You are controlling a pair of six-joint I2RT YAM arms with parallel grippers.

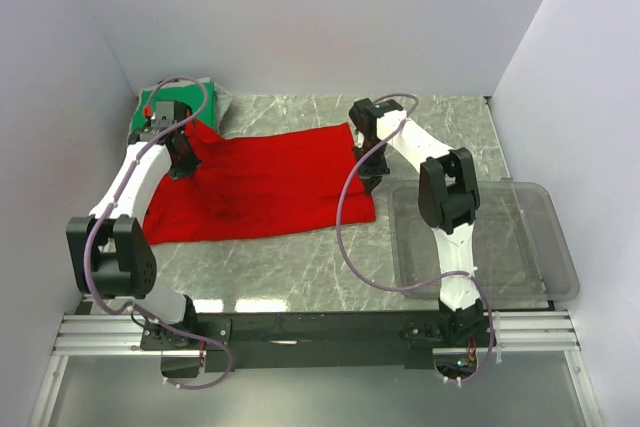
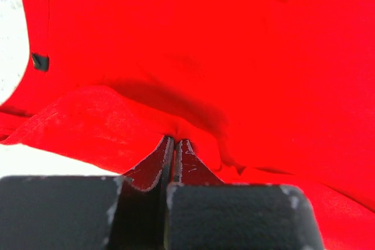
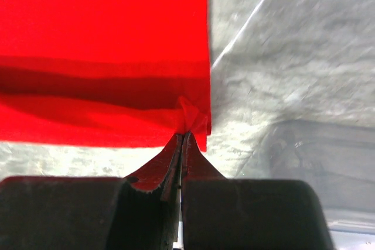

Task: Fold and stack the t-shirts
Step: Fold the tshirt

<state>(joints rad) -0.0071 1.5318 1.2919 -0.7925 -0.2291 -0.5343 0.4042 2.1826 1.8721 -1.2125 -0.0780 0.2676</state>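
The red t-shirt (image 1: 265, 182) lies spread across the marble table, partly lifted at both ends. My left gripper (image 1: 183, 160) is shut on a pinch of its left part, the cloth (image 2: 193, 62) bunching at the fingertips in the left wrist view. At the shirt's right edge my right gripper (image 1: 368, 175) is shut on a corner of the red cloth (image 3: 105, 57), which hangs folded over from the tips. The green t-shirt (image 1: 192, 97) sits folded in the back left corner, mostly hidden behind the left arm.
A clear plastic bin (image 1: 490, 247) lies on the right of the table, beside the right arm; its rim (image 3: 316, 144) shows in the right wrist view. White walls close in the table on three sides.
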